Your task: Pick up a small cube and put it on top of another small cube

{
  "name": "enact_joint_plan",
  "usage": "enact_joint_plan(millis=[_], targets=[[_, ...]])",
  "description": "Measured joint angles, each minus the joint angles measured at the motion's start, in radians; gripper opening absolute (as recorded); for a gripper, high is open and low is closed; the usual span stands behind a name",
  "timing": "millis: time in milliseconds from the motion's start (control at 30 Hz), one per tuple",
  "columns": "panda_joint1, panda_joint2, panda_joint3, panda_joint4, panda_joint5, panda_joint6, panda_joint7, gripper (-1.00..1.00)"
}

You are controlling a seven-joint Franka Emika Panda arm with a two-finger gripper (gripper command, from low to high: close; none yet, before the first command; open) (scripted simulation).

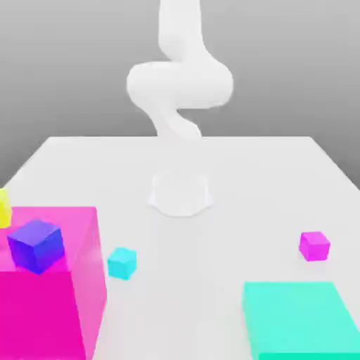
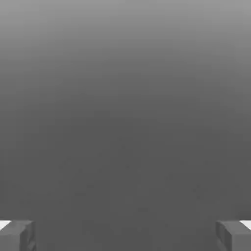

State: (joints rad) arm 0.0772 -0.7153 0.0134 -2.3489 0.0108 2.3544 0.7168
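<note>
Claw point(image 2: 125, 238) is spread wide, pinching nothing. Pink cube point(image 1: 314, 246) sits on the counter point(image 1: 204, 267), toward four o'clock in the exterior view; cyan cube point(image 1: 122, 263) sits there too, toward seven o'clock.

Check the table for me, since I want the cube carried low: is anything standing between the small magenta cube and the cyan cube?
Nothing visible stands between the small magenta cube and the cyan cube.
</note>
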Motion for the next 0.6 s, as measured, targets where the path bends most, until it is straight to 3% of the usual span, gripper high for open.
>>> enact_joint_plan(millis=[400, 600], targets=[[0.347, 0.417, 0.12, -0.24, 0.047, 0.268, -0.407, 0.0], [0.481, 0.623, 0.216, -0.358, 0.025, 0.401, -0.574, 0.0]])
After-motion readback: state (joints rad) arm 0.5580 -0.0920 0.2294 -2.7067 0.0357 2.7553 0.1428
